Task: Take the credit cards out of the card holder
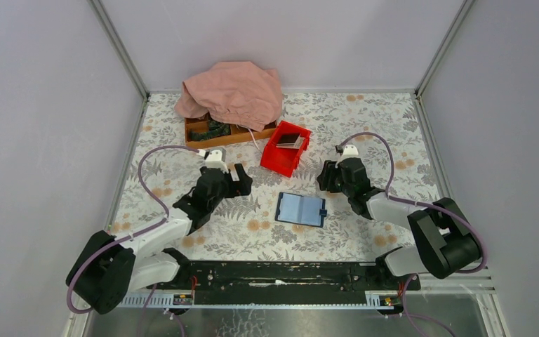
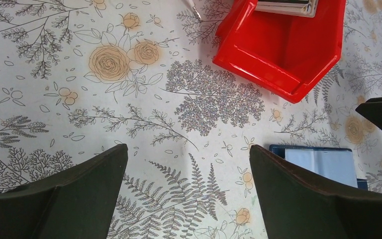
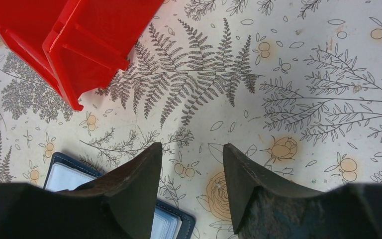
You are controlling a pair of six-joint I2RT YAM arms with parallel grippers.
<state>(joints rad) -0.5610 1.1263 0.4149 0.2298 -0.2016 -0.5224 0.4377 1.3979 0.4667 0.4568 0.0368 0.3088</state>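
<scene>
Top external: card holder [image 1: 300, 208] lying open on floral tabletop [image 1: 372, 133], between both arms. Credit cards [image 1: 289, 139] up in red bin [image 1: 281, 160]. Left gripper [image 1: 242, 179] spread wide, empty; right gripper [image 1: 326, 179] parted, empty too.

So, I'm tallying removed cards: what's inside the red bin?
The red bin holds a small stack of cards at its far end, dark on top with a light edge. How many lie beneath the top one is covered.
</scene>
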